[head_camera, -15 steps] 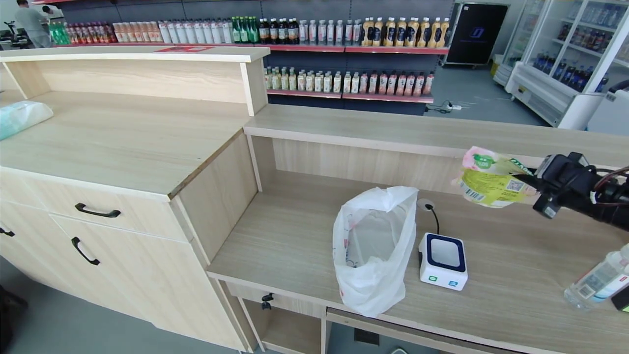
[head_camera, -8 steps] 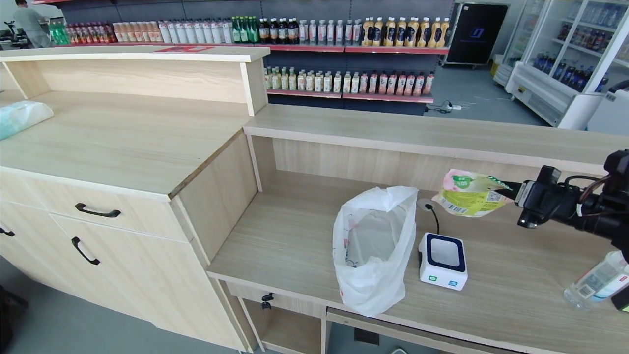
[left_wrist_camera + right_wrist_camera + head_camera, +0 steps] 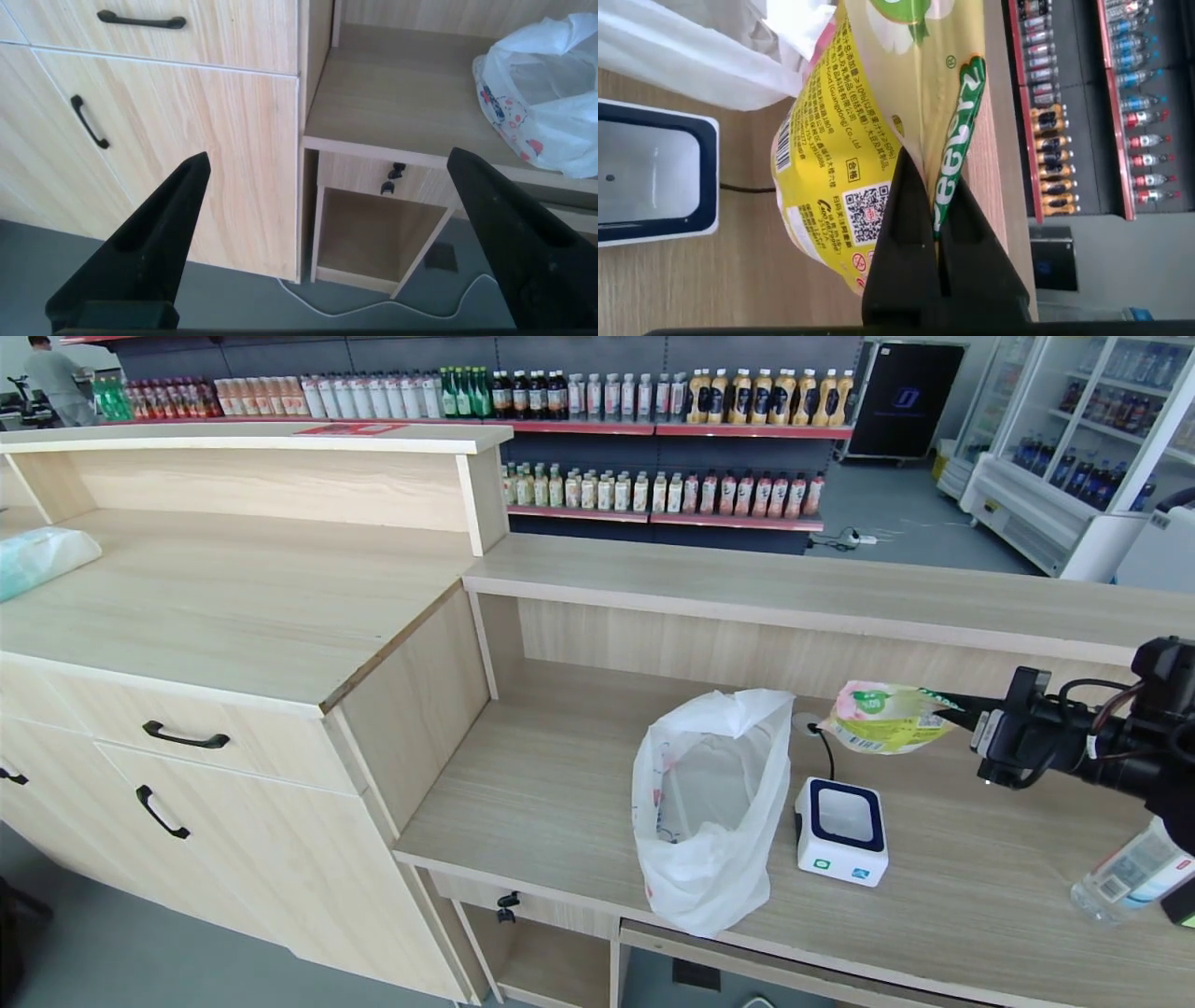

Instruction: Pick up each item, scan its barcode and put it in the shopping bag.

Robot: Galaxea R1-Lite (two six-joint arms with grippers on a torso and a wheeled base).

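Fingers [image 3: 906, 224] of my right gripper [image 3: 950, 703] are clamped on the sealed edge of the snack pouch [image 3: 882, 717], and it hangs out from them in the air. The pouch sits just behind the scanner [image 3: 840, 831] and above it, not touching the counter [image 3: 980, 896]. Its long axis runs nearly level, from my fingertips toward the shopping bag [image 3: 709, 803], which stands just beside the scanner on the other side. The barcode is at the pouch's free end, the end nearest the scanner, so I judge the next move to be a short drop toward me, over the scanner's window. My right arm is the near one. My left gripper [image 3: 329, 161] is held up, well apart from the scanner and beyond the bag, fingers spread and empty. A bottle [image 3: 1134, 873] stands on the counter, well off from the scanner on my right.

A second ago I held the pouch higher and more upright; it has since come down, flattened out and shifted toward the scanner.
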